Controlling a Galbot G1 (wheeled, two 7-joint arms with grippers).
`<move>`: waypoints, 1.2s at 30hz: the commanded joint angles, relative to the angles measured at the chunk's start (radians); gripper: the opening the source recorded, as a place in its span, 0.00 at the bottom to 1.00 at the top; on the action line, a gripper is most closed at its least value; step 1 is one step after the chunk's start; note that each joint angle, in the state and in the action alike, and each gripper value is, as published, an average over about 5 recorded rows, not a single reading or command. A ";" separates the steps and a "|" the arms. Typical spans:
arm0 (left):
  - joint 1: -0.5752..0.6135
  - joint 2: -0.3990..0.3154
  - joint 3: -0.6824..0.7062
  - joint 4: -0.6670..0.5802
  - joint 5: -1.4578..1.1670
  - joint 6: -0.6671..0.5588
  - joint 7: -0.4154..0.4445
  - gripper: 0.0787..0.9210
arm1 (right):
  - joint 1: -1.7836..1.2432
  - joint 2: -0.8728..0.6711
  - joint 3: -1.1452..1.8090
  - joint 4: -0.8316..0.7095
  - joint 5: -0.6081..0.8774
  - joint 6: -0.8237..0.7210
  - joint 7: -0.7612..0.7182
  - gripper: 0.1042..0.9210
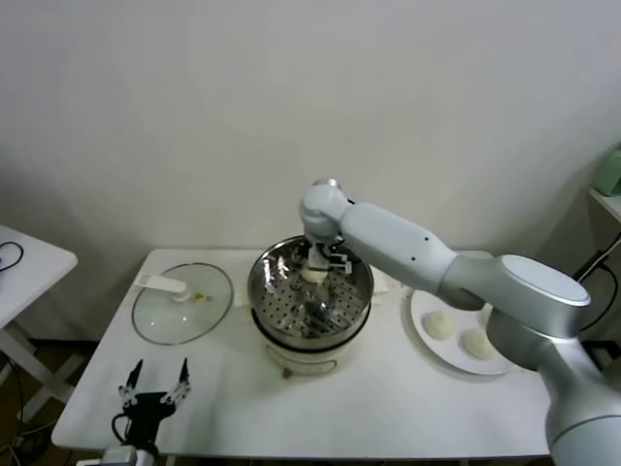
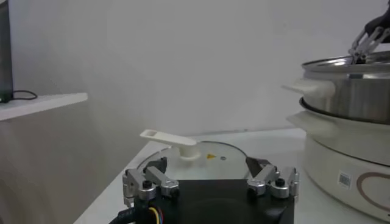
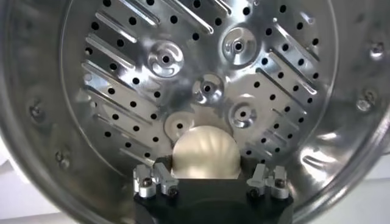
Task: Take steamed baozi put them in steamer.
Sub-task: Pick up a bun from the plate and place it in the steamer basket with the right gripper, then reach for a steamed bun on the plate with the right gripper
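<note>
**Right end effector has let go of a baozi in the steamer**

The right end effector (image 3: 207,179) is open around one steamed baozi (image 3: 204,152), a smooth cream-white dome resting between its fingers on the steamer (image 3: 73,73) floor. Only the right wrist view shows that floor closely: shiny steel, pierced with rows of round holes, ribbed with pressed slots and a few raised round bosses. The head view shows what the wrist view cannot: the right end effector (image 1: 320,264) reaches in at the pot's 12 o'clock rim, the bun (image 1: 313,275) just inside it, and the steamer (image 1: 267,291) sits on a white base at the counter's centre.

At 3 o'clock from the pot a white plate (image 1: 419,335) carries three more baozi (image 1: 439,324), lying near each other. At 9 o'clock lies a flat round glass lid (image 1: 155,316) with a white handle.

The left end effector (image 1: 153,388) is parked at 7 o'clock near the counter's front edge, its fingers spread apart. The left wrist view shows the left end effector (image 2: 210,182) low over the surface, the lid (image 2: 213,152) ahead, and the steamer's (image 2: 347,103) outer wall rising above its white base.

The counter (image 1: 408,408) is white and plain, set against a bare pale wall; a second white table (image 1: 29,267) stands at 9 o'clock.
</note>
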 commanded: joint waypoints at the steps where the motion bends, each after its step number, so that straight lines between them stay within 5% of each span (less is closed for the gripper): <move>1: 0.002 0.000 0.000 -0.001 -0.002 -0.001 -0.001 0.88 | -0.013 0.018 0.013 -0.021 -0.035 0.022 0.008 0.84; 9: 0.002 0.000 -0.003 -0.011 -0.001 0.001 -0.001 0.88 | 0.092 -0.060 -0.032 0.106 0.084 0.026 -0.037 0.88; 15: -0.006 0.000 0.001 -0.010 0.003 0.006 -0.001 0.88 | 0.263 -0.218 -0.094 0.250 0.320 -0.036 -0.079 0.88; 25: -0.020 0.007 0.011 -0.020 0.003 0.015 -0.002 0.88 | 0.541 -0.574 -0.396 0.342 1.005 -0.568 -0.089 0.88; 36: -0.010 0.002 0.029 -0.029 0.013 0.012 -0.001 0.88 | 0.237 -0.823 -0.215 0.340 0.979 -0.763 -0.109 0.88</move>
